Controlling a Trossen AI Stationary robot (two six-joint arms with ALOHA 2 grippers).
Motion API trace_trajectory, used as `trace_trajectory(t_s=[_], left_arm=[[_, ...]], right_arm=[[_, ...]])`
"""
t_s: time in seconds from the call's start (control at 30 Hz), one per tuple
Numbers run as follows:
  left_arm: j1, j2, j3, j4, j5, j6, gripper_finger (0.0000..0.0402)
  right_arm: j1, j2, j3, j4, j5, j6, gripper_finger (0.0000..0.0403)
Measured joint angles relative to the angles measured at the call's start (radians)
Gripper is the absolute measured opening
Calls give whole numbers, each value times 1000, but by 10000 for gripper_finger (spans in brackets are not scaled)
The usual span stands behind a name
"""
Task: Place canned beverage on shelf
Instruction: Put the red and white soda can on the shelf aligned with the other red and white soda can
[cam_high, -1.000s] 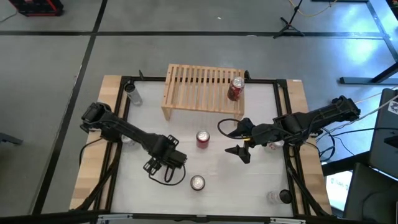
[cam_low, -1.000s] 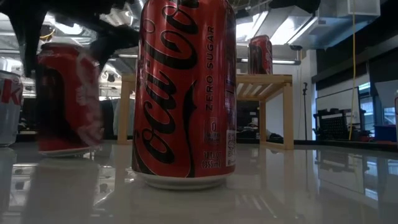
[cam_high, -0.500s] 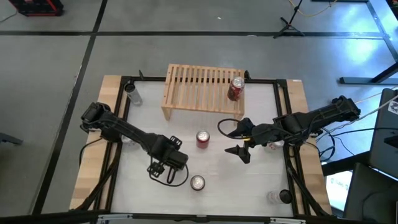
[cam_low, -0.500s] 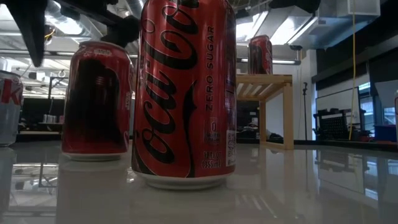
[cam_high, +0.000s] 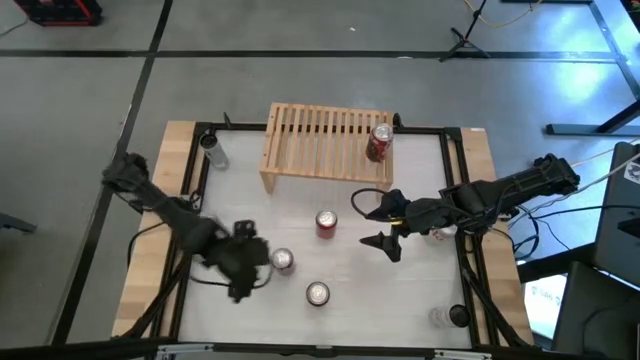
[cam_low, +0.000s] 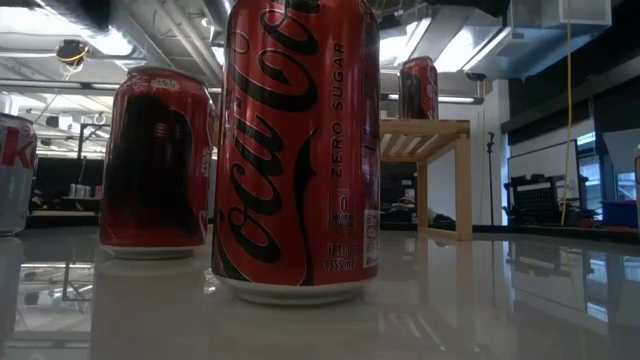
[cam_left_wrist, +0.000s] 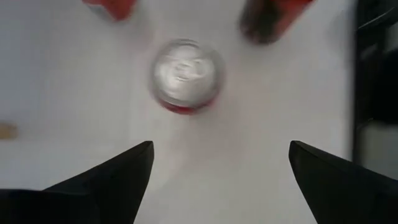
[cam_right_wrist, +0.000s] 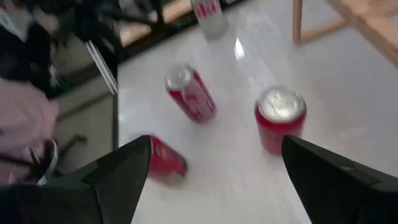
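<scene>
Left pincer (cam_high: 243, 262) gapes wide just beside an upright can (cam_high: 282, 260) — nearer than the right pincer (cam_high: 385, 228), also wide — shelf (cam_high: 325, 147) beyond.

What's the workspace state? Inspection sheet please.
Surface: glossy white tabletop in a dark frame on wood.
Job's things: low light-wood slatted shelf at the far edge, one red can on the shelf; three upright red cans on the table, at centre, near the left arm and at the front.
Clutter: silver cans at the table's edges.
Grippers: left gripper open, empty, beside a can; right gripper open, empty, right of centre.
Cables: black loops along both arms.
Surroundings: grey floor, stands.
</scene>
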Motion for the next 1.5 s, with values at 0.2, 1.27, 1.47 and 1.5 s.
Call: trace_trajectory(t_s=[0.2,1.27,1.47,1.5], left_arm=[[-189,-90,-211,318,-138,-308,363],[-194,146,-418,613,-426,-650,362],[-166,187,-418,579,-441,-760,356],[-163,187,-418,567,-452,-781,355]], right_arm=[[0,55,1,199,-11,-32,353],[-78,762,413,237,46,-414,180],[-102,822,413,268,44,-414,154],[-102,828,413,281,43,-414,152]])
